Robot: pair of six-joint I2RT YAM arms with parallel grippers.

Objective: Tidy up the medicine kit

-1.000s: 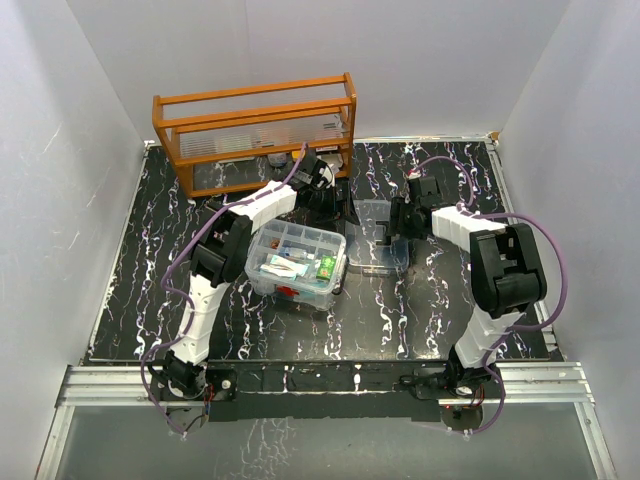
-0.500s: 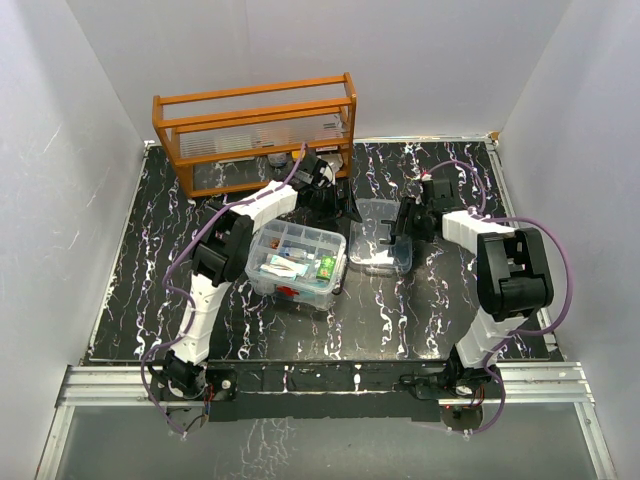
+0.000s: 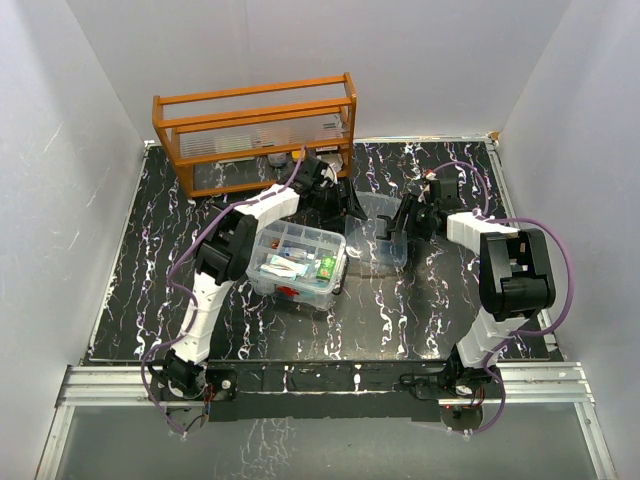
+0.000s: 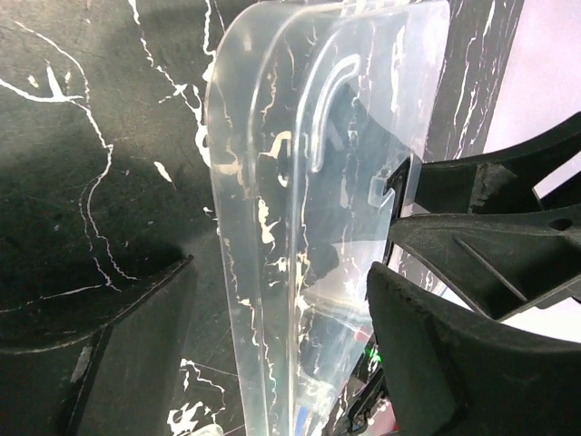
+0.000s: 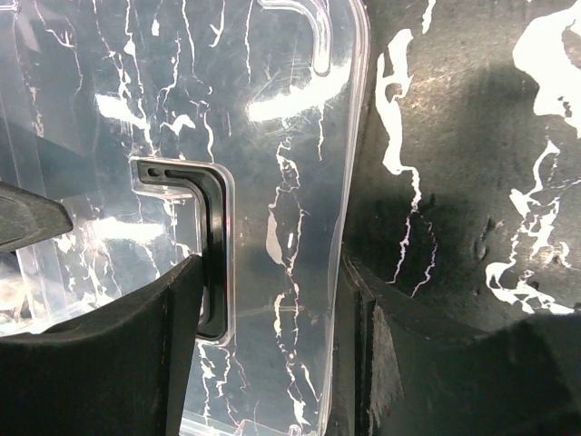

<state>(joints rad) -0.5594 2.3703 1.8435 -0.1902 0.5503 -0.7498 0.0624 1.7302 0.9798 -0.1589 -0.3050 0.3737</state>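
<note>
The medicine kit (image 3: pixel 262 283), a clear box with a red latch, stands open at centre left with small items in its tray. Its clear lid (image 3: pixel 372 240) hangs tilted just right of the box. My right gripper (image 3: pixel 405 222) is shut on the lid's right side. In the right wrist view one finger presses by the dark handle (image 5: pixel 213 245) and the other sits at the lid (image 5: pixel 272 136) rim, either side of the gripper (image 5: pixel 272 268). My left gripper (image 3: pixel 347 205) is open around the lid's left edge. In the left wrist view the lid (image 4: pixel 309 182) stands edge-on between the fingers of that gripper (image 4: pixel 281 272), with a gap at the left finger.
An orange wooden rack (image 3: pixel 255 130) stands at the back left, close behind my left arm. White walls close in the black marbled table (image 3: pixel 150 280) on three sides. The arm bases sit at the near edge.
The lid has tilted with my right gripper. My left gripper has narrowed a little around the lid's left edge.
</note>
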